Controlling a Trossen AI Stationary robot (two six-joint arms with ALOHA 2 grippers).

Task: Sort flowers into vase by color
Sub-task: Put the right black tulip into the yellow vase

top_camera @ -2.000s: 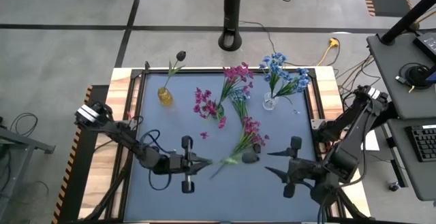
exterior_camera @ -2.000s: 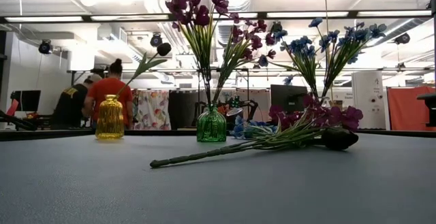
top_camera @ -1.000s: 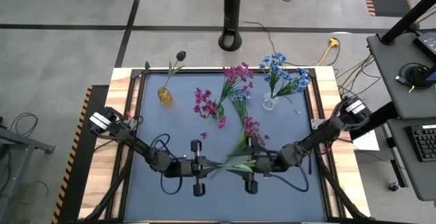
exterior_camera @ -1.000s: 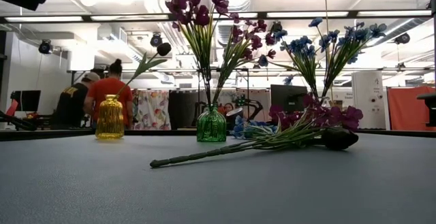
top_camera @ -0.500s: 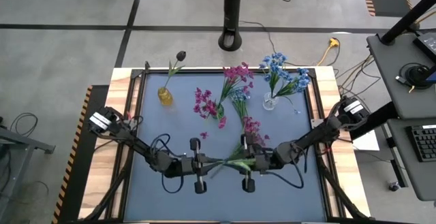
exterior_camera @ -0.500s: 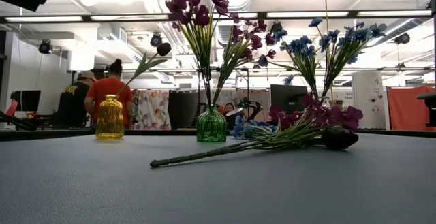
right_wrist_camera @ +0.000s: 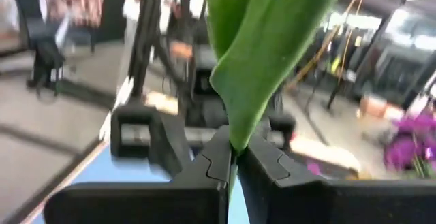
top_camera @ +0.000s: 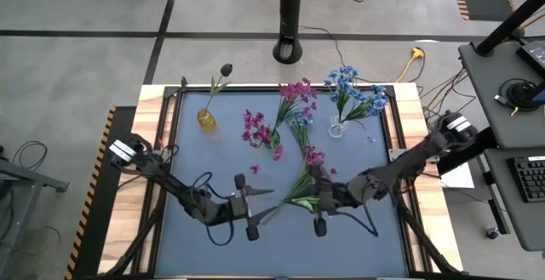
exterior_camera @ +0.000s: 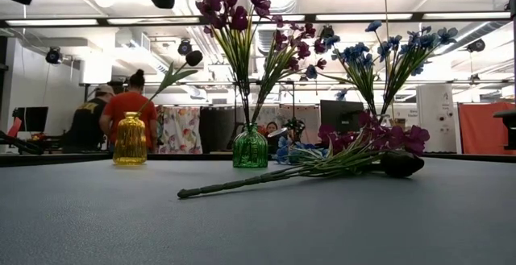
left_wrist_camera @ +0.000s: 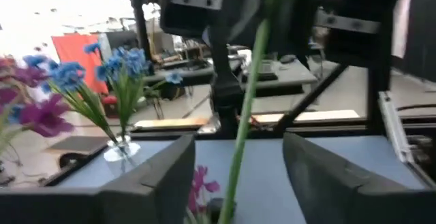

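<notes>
two grippers meet at lower centre of the high view: right gripper (top_camera: pixel 310 202) is clamped on a green stem (right_wrist_camera: pixel 235 81), left gripper (top_camera: pixel 262 200) stands apart around it.

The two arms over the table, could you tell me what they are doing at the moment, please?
It looks like a handover above the blue-grey table. The right gripper is shut on the broad green leaf of a thin green stem, and the left gripper stands open around that stem. Its bloom is hidden. A magenta sprig lies loose on the table.
</notes>
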